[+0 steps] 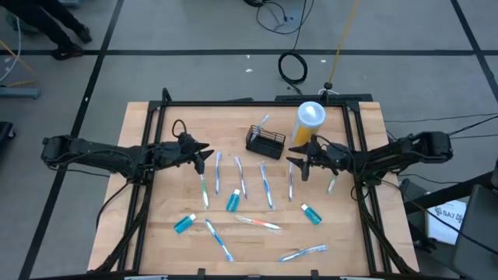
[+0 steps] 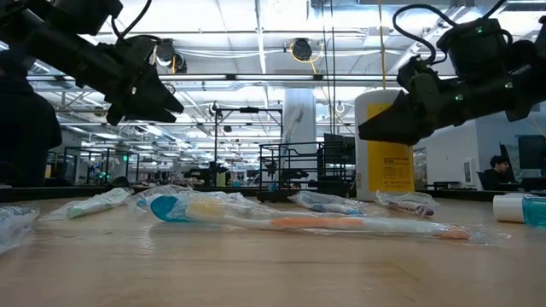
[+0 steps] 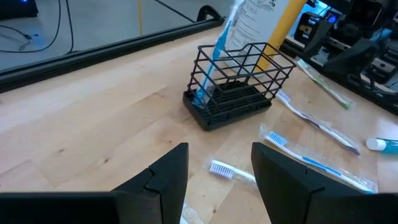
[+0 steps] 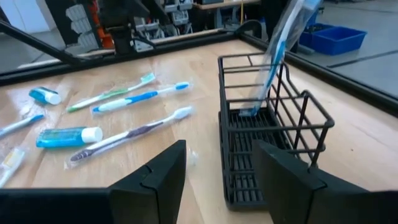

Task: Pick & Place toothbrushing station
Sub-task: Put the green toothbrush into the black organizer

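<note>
Basket at the table's far middle, between two arms

The toothbrushing station (image 1: 264, 141) is sitting just left of the canister (image 1: 309, 120), holding one wrapped toothbrush (image 1: 263, 124); the left gripper (image 1: 201, 154) and right gripper (image 1: 300, 162) are flanking it.

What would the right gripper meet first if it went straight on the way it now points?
Probably the black wire caddy: in the wrist view it stands just ahead of the open right gripper, slightly to one side. Depth is unclear, so the fingers might pass its near corner.
</note>
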Robot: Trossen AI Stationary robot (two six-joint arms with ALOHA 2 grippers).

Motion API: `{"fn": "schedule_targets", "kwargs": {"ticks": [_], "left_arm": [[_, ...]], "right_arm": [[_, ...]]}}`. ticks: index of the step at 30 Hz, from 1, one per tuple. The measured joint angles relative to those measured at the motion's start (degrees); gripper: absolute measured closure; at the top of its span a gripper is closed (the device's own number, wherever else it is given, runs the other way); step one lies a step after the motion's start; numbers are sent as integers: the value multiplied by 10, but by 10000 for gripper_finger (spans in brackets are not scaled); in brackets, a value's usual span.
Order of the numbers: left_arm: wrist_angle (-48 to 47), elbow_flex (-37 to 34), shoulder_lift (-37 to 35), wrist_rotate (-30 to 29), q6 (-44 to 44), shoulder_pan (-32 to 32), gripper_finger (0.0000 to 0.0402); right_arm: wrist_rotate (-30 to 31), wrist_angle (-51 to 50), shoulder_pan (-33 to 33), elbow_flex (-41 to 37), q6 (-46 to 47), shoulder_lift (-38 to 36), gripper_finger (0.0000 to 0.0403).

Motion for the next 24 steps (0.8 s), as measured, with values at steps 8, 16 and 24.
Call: {"fn": "schedule_targets", "kwargs": {"ticks": [8,16,24], "left_arm": [[0,0,0,0,1,0,222],[0,0,0,0,-8,0,222],[-2,0,0,1,-8,0,222]], "right_arm": [[-30,0,11,8,31,-3,222],[-27,-190,80,120,35,-3,222],[-25,-338,118,162,73,-4,222]]}}
